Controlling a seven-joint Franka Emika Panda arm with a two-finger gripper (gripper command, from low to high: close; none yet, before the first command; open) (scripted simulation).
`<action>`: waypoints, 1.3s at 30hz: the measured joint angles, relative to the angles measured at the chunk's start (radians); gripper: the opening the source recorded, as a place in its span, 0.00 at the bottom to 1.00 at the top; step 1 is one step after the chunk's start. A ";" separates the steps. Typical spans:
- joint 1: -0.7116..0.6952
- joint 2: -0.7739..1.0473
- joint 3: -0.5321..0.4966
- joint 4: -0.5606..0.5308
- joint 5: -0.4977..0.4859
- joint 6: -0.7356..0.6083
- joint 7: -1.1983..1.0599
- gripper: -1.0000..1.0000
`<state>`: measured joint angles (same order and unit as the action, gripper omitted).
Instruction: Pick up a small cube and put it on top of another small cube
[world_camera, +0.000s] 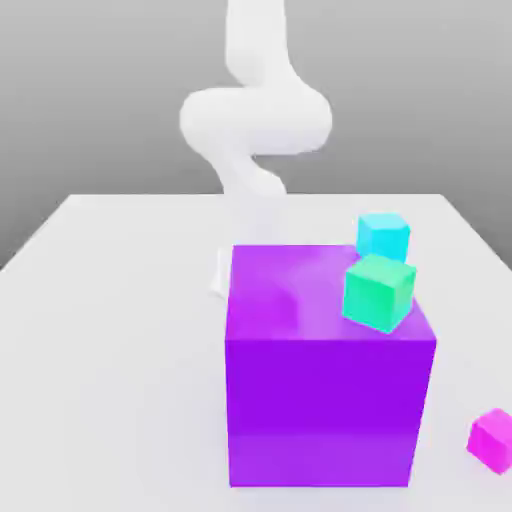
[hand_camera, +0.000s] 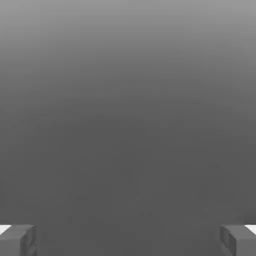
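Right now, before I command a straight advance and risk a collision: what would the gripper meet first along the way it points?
Nothing, as far as the hand view shows: between the open gripper's fingertips lies plain grey with no cube in line, though its depth is unclear.

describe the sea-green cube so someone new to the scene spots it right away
Start at the big purple cube in the middle of the white table. The sea-green cube shows at its upper corner on the exterior view's right. It is greener and nearer than the lighter cyan cube just behind it; the magenta cube lies apart, low down.
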<state>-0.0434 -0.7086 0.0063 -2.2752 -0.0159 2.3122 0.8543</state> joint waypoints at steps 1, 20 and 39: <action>-0.018 0.039 0.002 0.011 -0.007 0.005 0.024 0.50; -0.265 0.731 -0.065 0.199 -0.066 0.098 0.391 0.50; -0.444 1.400 -0.106 0.377 0.136 0.272 0.518 0.00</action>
<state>-0.4872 0.6912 -0.0997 -1.8985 0.1201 2.5847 1.3723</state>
